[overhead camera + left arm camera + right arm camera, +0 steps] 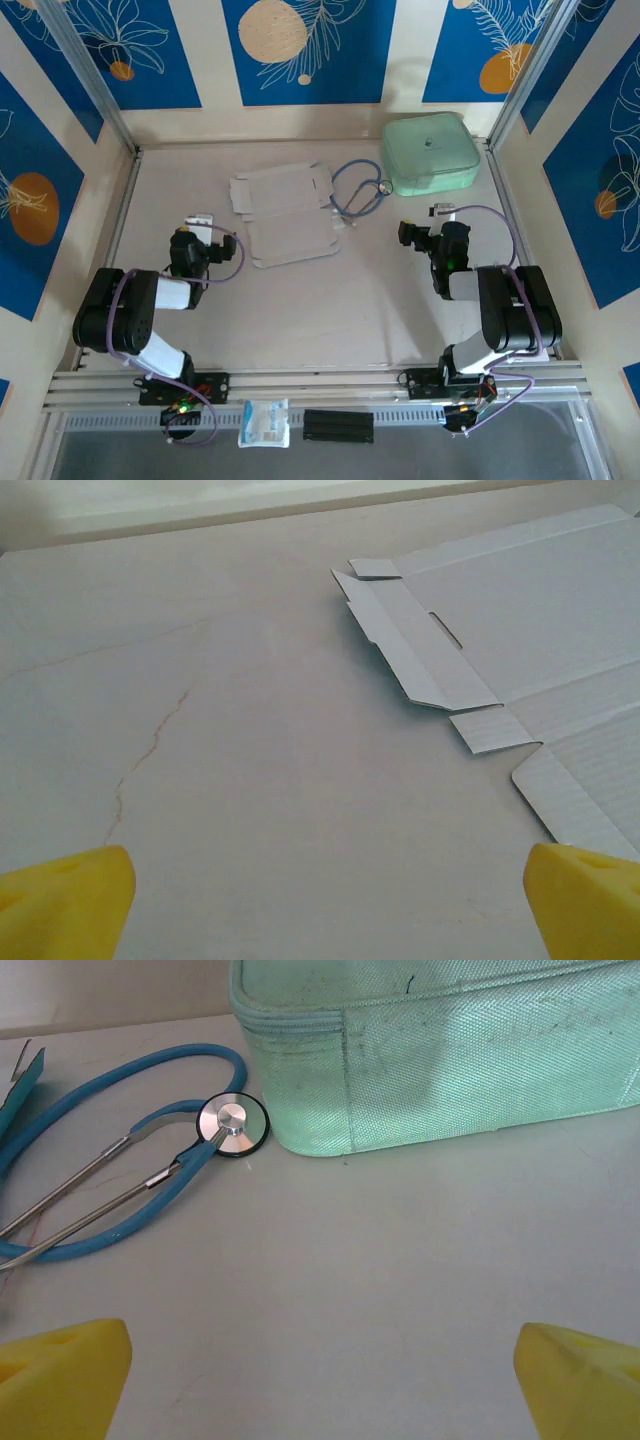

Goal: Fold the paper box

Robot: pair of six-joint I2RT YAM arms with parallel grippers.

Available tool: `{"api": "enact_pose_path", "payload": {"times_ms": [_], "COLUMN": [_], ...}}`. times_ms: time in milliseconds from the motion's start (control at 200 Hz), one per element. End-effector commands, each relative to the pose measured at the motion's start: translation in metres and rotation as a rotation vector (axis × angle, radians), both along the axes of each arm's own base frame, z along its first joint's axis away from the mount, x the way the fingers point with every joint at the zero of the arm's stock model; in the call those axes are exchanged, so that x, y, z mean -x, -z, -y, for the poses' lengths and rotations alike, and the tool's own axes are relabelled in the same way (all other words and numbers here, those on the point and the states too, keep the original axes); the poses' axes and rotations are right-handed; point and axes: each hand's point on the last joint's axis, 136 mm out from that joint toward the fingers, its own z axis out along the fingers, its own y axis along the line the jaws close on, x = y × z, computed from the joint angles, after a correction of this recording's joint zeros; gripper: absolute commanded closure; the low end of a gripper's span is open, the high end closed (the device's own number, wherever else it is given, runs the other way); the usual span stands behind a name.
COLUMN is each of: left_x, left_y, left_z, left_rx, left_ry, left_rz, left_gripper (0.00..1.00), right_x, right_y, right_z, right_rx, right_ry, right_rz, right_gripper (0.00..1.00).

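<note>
Paper box point(285, 215) lies unfolded and flat on the table point(330, 310), grey-white side up, in the far middle-left part of the surface. It is ahead of and to the right of the left gripper point(203, 225), apart from it, and well apart from the right gripper point(440, 215).

Table: pale, with a fine crack line visible in the left wrist view.

Arms: left arm point(130, 320) and right arm point(505, 310) are both drawn back toward the near edge, elbows bent, wrists pointing to the far side.

Case point(432, 152): mint green, rounded corners, at the far right corner. The right wrist view shows its woven side and zip point(440, 1050).

Box detail, left wrist view: panels and side flaps point(520, 610) spread out at upper right; a sliver of blue shows under one flap edge.

Stethoscope point(360, 190): blue tubing looped between the box and the case, just beside the box's right edge. Its metal disc point(232, 1125) sits just beside the case corner; I cannot tell if they touch.

Packet point(264, 422): small, white and blue, on the near rail.

Left gripper point(325, 900): yellow fingertips point(70, 900) spread wide, holding nothing. Right gripper point(320, 1380): fingertips point(65, 1375) likewise wide apart, nothing between them.
</note>
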Motion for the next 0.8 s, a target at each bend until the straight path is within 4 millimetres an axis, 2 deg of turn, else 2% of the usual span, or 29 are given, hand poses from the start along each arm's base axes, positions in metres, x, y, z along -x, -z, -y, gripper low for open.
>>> {"api": "enact_pose_path", "payload": {"times_ms": [0,520,615,700,745,795], "left_x": [-0.008,-0.008,-0.005,0.005,0.012,0.019], "left_y": [-0.011,-0.011,-0.014,-0.031,-0.043,-0.058], "left_z": [0.001,0.0,-0.003,-0.011,-0.017,-0.021], "left_rx": [-0.002,-0.006,-0.008,-0.01,-0.025,-0.037], "left_ry": [0.019,0.014,-0.005,-0.057,-0.106,-0.157], "left_rz": [0.042,0.044,0.068,0.126,0.141,0.137], "left_gripper": [0.01,0.01,0.0,0.01,0.01,0.01], "right_x": [-0.005,-0.005,-0.007,-0.001,0.007,0.02], "right_y": [-0.007,-0.008,-0.025,-0.05,-0.066,-0.08], "right_z": [-0.001,-0.001,0.0,-0.001,-0.01,-0.031], "right_rx": [0.004,-0.014,-0.007,-0.026,-0.072,-0.152], "right_ry": [-0.004,-0.022,-0.002,0.042,0.042,-0.016], "right_rz": [0.018,0.012,-0.013,-0.086,-0.115,-0.174], "right_gripper": [0.01,0.01,0.01,0.01,0.0,0.01]}}
